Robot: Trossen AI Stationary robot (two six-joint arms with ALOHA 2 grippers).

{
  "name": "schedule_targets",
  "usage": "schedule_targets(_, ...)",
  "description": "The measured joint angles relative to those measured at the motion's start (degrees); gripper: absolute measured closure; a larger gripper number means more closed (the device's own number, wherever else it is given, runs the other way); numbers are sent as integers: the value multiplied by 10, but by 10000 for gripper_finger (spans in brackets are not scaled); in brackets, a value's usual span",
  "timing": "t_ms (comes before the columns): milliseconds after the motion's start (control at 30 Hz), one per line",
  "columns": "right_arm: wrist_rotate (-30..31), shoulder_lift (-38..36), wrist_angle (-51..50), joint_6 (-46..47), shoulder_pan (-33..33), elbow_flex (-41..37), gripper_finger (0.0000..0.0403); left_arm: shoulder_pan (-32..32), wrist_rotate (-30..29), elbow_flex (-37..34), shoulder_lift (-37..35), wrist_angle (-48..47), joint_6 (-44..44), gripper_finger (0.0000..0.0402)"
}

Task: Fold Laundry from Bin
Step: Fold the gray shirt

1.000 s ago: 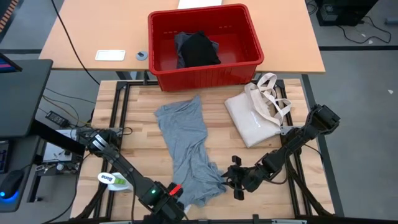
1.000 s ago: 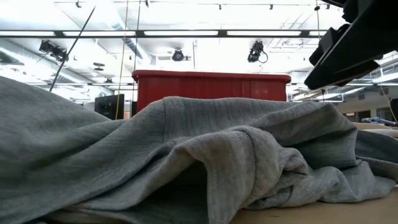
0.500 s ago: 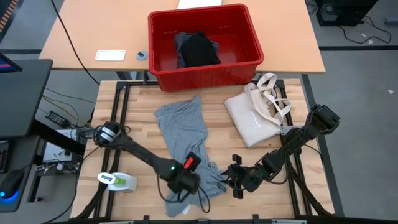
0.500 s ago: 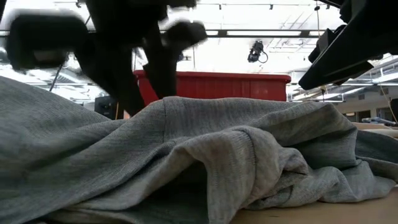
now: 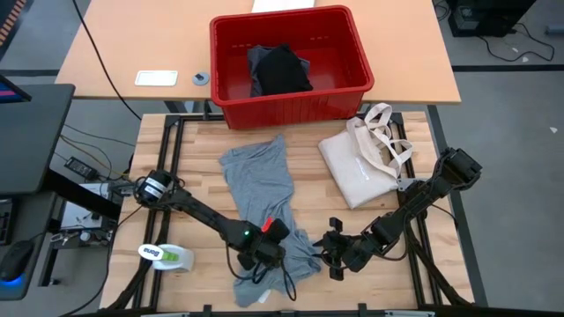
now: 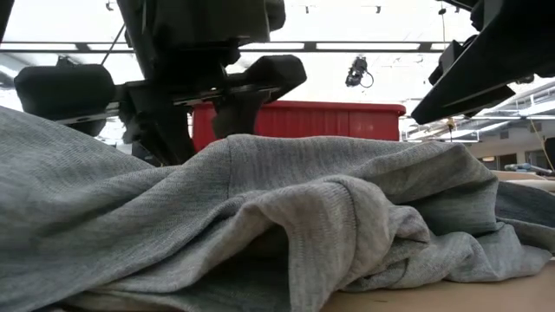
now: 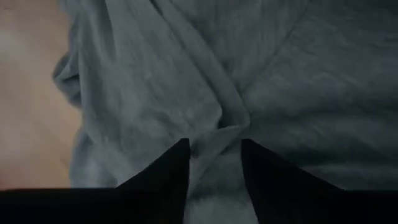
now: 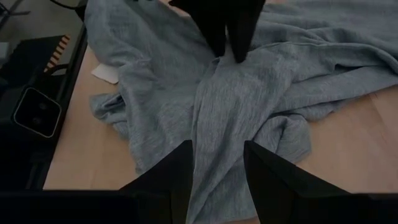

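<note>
Wooden slatted table (image 5: pixel 194 176): left gripper (image 7: pixel 214 155) is closing around a fold of the light grey T-shirt (image 5: pixel 264 189); right gripper (image 8: pixel 217 163) straddles its cloth, grip unclear. Beyond both, the large red plastic bin (image 5: pixel 291 104) holds dark garments (image 5: pixel 280 70).

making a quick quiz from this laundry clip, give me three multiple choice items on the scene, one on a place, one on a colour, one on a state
1. Where does the cream tote bag lie?
A. inside the bin
B. on the wooden table, right of the grey T-shirt
C. on the floor

2. What colour is the bin?
A. red
B. blue
C. white

3. How does the grey T-shirt lie?
A. folded in a neat square
B. hanging from a hook
C. spread out and rumpled on the table

Answers:
1 B, the high view shows it beside the shirt, in front of the bin.
2 A, its walls and rim are red.
3 C, it lies creased, with the left gripper and right gripper at its near end.
</note>
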Motion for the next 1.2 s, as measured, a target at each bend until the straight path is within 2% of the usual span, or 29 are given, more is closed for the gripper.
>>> schedule_targets(300,14,0,-2,4,-1,0,252,4,11,2,24,28,24,389)
schedule_targets(467,1,0,-6,8,2,0,252,-4,-19,33,-15,-16,-9,391)
schedule_targets(567,-6,0,-4,8,8,0,252,-10,-27,68,-53,-84,-42,391)
schedule_targets(667,-3,0,5,-8,14,0,252,-15,-26,92,-96,-158,-73,391)
schedule_targets(800,-3,0,22,-33,15,0,252,-18,-29,101,-171,-210,-91,392)
schedule_targets(933,-7,0,27,-42,13,0,252,-23,-24,100,-248,-224,-102,392)
schedule_targets(1200,-35,10,38,-48,1,0,252,-24,-34,100,-388,-176,-122,392)
